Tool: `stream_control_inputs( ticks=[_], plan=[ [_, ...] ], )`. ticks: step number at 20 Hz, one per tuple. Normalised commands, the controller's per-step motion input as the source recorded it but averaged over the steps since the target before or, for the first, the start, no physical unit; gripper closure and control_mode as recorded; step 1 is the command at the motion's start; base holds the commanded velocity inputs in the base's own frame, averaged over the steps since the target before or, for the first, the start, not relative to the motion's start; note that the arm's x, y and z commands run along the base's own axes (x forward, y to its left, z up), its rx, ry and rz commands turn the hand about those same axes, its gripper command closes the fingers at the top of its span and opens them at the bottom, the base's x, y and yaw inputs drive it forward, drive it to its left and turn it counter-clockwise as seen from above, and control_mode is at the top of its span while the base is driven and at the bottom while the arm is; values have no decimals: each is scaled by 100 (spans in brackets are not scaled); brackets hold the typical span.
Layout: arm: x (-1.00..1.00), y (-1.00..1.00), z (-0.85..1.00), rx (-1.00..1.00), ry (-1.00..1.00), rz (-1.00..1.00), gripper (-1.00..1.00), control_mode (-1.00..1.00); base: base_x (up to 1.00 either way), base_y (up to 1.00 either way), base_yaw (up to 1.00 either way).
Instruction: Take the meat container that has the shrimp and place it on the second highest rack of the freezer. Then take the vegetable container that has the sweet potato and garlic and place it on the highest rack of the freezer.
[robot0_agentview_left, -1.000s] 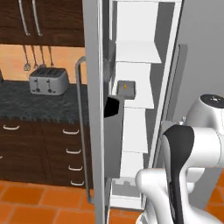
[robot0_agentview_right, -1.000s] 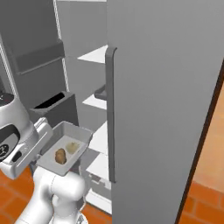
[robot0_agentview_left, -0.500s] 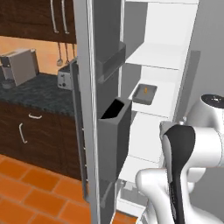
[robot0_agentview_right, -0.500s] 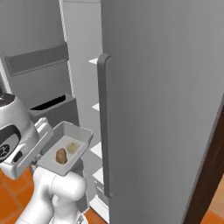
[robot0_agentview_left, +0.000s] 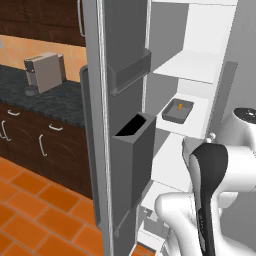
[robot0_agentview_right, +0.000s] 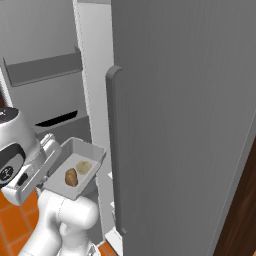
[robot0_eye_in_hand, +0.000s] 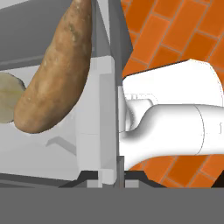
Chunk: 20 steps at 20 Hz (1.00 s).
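Note:
My gripper (robot0_agentview_right: 54, 161) is shut on the side wall of the grey vegetable container (robot0_agentview_right: 82, 148), held level in front of the open freezer (robot0_agentview_left: 200, 40). The tan-brown sweet potato (robot0_agentview_right: 71, 176) and pale garlic (robot0_agentview_right: 83, 167) lie in it. In the hand view the sweet potato (robot0_eye_in_hand: 57, 74) and garlic (robot0_eye_in_hand: 6, 103) lie left of the gripped tray wall (robot0_eye_in_hand: 112, 87), with the gripper (robot0_eye_in_hand: 106, 176) closed on it at the bottom. The meat container (robot0_agentview_left: 172, 117) with the tiny orange shrimp (robot0_agentview_left: 179, 106) rests on a white rack (robot0_agentview_left: 197, 127), below another white rack (robot0_agentview_left: 200, 67).
The freezer's open door (robot0_agentview_left: 100, 125) with grey bins (robot0_agentview_left: 131, 75) stands close on the left. The closed grey door (robot0_agentview_right: 190, 125) with its long handle (robot0_agentview_right: 115, 150) stands on the right. A dark counter (robot0_agentview_left: 50, 100) carries a coffee machine (robot0_agentview_left: 45, 72); the floor is orange tile (robot0_agentview_left: 30, 210).
The whole picture has shifted, so the base has moved and the freezer interior is nearer and farther right in the left view. The vegetable container stays in my shut gripper.

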Motion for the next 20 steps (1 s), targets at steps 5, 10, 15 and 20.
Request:
stream_control_inputs(
  ticks=[5, 10, 15, 20],
  plan=[
    [1, 6, 31, -2, -49, 11, 100, -100, 0, 0, 0],
    [6, 22, 64, -2, -14, -4, 100, -100, 0, 0, 0],
    [43, 0, 43, 0, -1, -6, 100, -100, 0, 0, 0],
    [64, 1, 36, -7, -9, -6, 100, -100, 0, 0, 0]
  ],
)
